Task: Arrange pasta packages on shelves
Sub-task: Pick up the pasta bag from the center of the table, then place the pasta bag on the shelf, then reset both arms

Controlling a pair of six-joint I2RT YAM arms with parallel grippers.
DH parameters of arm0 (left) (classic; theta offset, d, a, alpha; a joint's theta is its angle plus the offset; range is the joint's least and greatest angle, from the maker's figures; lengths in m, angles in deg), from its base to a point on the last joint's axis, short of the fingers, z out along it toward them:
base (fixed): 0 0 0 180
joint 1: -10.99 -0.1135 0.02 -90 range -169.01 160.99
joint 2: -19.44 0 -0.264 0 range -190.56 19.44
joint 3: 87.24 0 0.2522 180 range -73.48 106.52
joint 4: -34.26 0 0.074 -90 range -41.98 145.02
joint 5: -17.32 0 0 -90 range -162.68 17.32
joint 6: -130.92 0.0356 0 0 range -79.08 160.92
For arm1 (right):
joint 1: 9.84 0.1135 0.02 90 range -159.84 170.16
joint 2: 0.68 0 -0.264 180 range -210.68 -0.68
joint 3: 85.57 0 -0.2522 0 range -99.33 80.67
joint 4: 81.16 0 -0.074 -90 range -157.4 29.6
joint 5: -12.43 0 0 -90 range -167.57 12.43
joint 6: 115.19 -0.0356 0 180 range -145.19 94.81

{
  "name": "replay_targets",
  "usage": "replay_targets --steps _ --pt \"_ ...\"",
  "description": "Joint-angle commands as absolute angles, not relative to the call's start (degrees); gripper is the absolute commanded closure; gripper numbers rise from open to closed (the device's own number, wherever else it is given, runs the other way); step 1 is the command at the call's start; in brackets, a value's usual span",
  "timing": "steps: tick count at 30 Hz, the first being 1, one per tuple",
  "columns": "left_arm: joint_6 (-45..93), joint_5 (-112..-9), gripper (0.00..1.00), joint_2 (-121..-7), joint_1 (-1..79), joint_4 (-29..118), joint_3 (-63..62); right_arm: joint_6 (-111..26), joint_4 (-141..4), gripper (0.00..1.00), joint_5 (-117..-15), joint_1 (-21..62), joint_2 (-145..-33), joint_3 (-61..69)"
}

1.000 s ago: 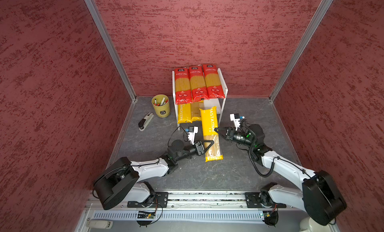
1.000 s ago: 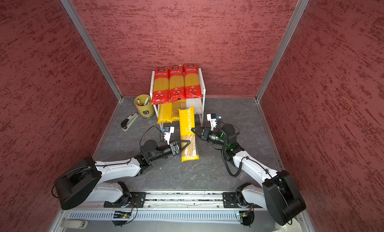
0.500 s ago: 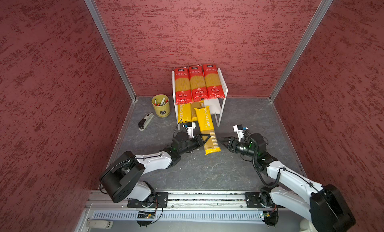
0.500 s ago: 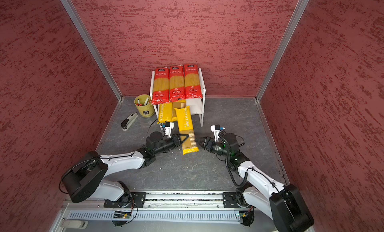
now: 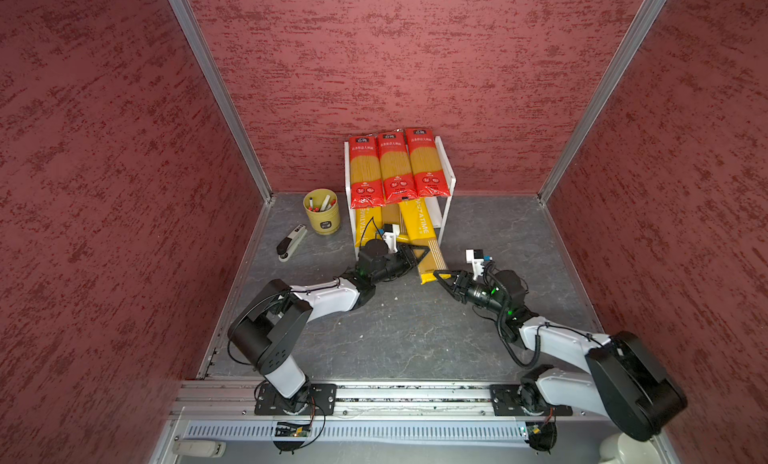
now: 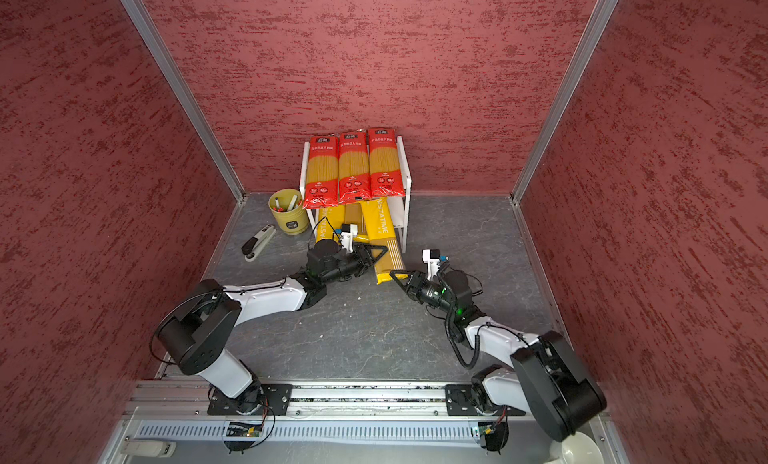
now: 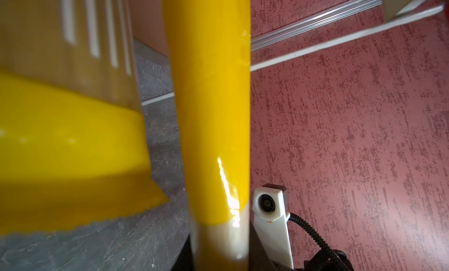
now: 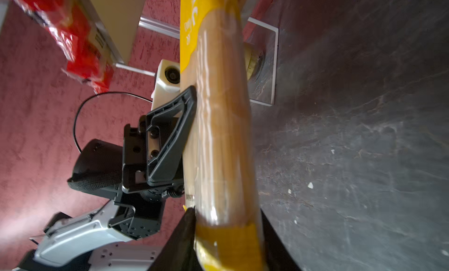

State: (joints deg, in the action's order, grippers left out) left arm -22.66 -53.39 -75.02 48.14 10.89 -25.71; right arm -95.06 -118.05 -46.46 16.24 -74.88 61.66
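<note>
Three red-ended pasta packages (image 5: 392, 166) lie side by side on the top board of the white shelves (image 5: 451, 183). Two yellow packages (image 5: 365, 220) lie on the lower tier. A third yellow package (image 5: 424, 233) (image 6: 382, 229) slants out from the lower tier, its near end held above the floor. My left gripper (image 5: 424, 249) (image 6: 384, 249) is shut on that package's side, and it fills the middle of the left wrist view (image 7: 211, 112). My right gripper (image 5: 436, 273) (image 6: 392, 273) holds its near end, with a black finger on either side (image 8: 218, 136).
A yellow cup of pens (image 5: 322, 212) stands left of the shelves. A black and white stapler (image 5: 291, 243) lies on the grey floor in front of it. Red walls close in the back and both sides.
The third yellow package has moved back from the open floor, its far end now under the top board. The left arm followed it. The right gripper let go, dropped to the near end and closed there.
</note>
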Motion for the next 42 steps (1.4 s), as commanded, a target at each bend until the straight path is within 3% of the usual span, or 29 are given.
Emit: replay_targets --steps 1,5,8,13,23,26,30,34,38,40,42 --pt "-22.47 -50.65 0.65 -75.13 46.1 7.03 -20.37 -101.05 -132.44 0.76 -51.49 16.52 -79.61 57.72" --pt "-20.75 -49.61 0.42 -73.31 44.23 13.39 -18.56 -102.55 -136.09 0.87 -54.09 16.41 -84.4 53.05" --pt "-19.19 -50.6 0.32 -68.9 43.74 16.63 -21.44 -102.12 -133.96 0.91 -55.59 15.52 -87.42 48.57" --pt "-14.78 -53.62 0.26 -58.05 44.07 27.05 -27.66 -102.66 -129.47 0.96 -57.26 13.59 -92.21 41.02" --pt "-5.38 -66.43 0.24 -37.31 44.42 48.8 -35.53 -101.0 -118.51 0.95 -54.25 12.83 -98.61 31.5" --pt "-4.03 -68.64 0.23 -34.08 43.97 51.67 -36.83 -99.82 -115.19 0.87 -52.44 12.68 -98.85 31.42" --pt "-1.53 -72.22 0.24 -30.52 43.5 57.32 -37.22 -99.57 -113.1 0.54 -50.18 11.38 -95.22 34.89" --pt "4.79 -81.7 0.23 -24.67 43.43 65.7 -37.9 -87.99 -93.39 0.41 -51.12 9.75 -85.36 38.13" --pt "14.48 -94.68 0.23 -19.24 43.81 64.25 -43.07 -70.07 -66.32 0.37 -68.29 9.23 -76.31 38.23" --pt "20.97 -102.08 0.22 -19.54 43.78 60.55 -45.22 -63.22 -61.08 0.34 -79.75 8.9 -72.68 37.89" --pt "28.45 -112.12 0.2 -22.05 43.53 52.86 -46.97 -54.22 -64.68 0.29 -93.87 8.43 -69.39 39.5"
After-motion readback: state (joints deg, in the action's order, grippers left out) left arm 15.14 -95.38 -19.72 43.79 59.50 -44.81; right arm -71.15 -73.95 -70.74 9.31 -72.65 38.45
